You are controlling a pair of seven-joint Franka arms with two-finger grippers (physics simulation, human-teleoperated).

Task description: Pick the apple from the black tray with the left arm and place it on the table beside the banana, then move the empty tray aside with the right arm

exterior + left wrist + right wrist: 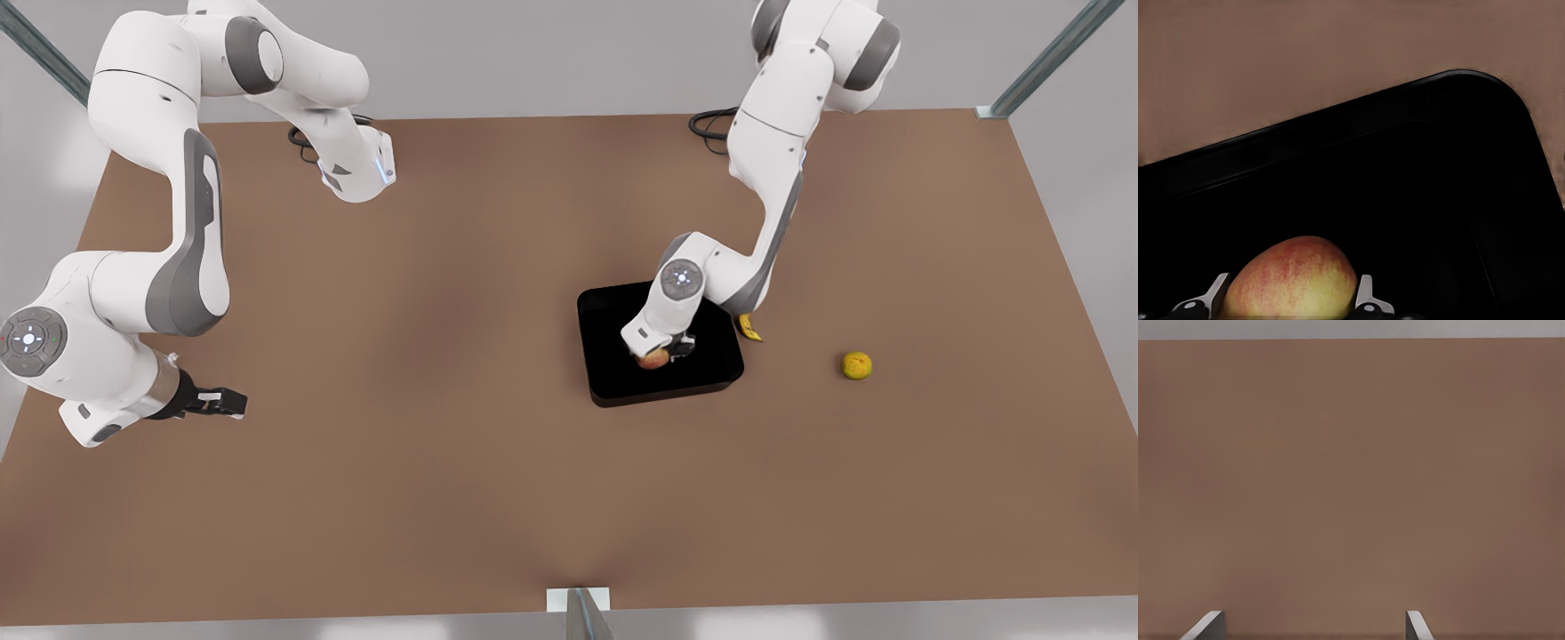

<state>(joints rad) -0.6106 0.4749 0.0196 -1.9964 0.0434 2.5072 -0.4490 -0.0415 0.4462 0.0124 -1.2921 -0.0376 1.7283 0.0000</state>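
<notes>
**Apple between left tool's fingers, on tray**

Apple [1290, 280] sits in the black tray [622, 378], flanked on both sides by the fingers [1363, 293] of the left tool [662, 354]; contact appears made, fingers closed against it. Banana [750, 328] lies on the bench [427, 498] just beside the tray's edge, on the front view's right. Small yellow-orange fruit [857, 365] sits farther that way. Right tool [233, 403] waits, fingers spread, over bare bench at the front view's left.

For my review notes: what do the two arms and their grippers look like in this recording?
Both arms are glossy white with rounded grey joint panels and a round grey cap bearing small lights near each wrist. Black cables coil at their bases on the table. The left gripper and right gripper are black, with pale grey fingertips in the wrist views.
</notes>
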